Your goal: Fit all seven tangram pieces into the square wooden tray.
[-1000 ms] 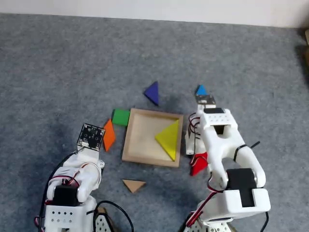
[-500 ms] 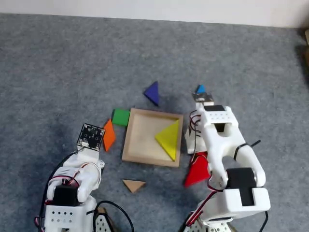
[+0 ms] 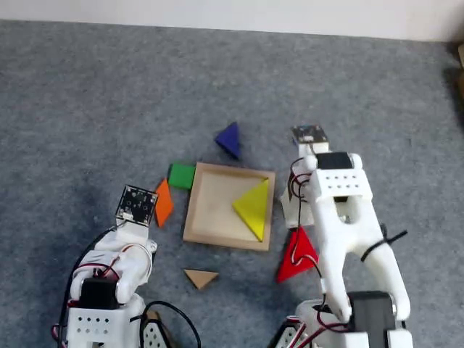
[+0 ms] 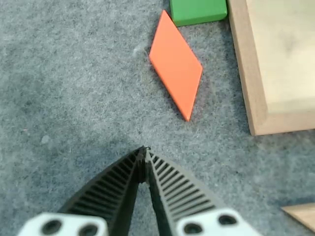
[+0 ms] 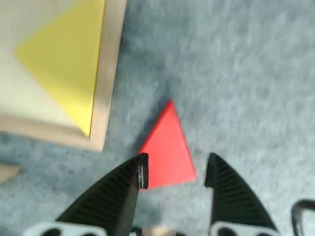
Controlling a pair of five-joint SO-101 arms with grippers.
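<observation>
I judge the step in hand to be taking the red triangle (image 5: 167,147) and putting it into the wooden tray (image 3: 190,210). The red triangle lies flat on the table, just beside the tray's near right corner, toward the near edge of the table. The yellow triangle (image 3: 254,206) is already inside the tray, against its right wall.

To do it well, I would lower the right gripper (image 5: 178,160) straight down so that its fingers close on two sides of the piece and not on a corner. The piece is thin, so the grip must be low and the piece kept level. It should then be lifted clear of the tray wall.

The right arm reaches out from the near edge and bends over the red triangle, and its fingers are spread apart on either side of it. The left arm is folded near the near left corner. The left gripper (image 4: 145,157) is closed on nothing, a little apart from the orange parallelogram (image 4: 176,78).
</observation>
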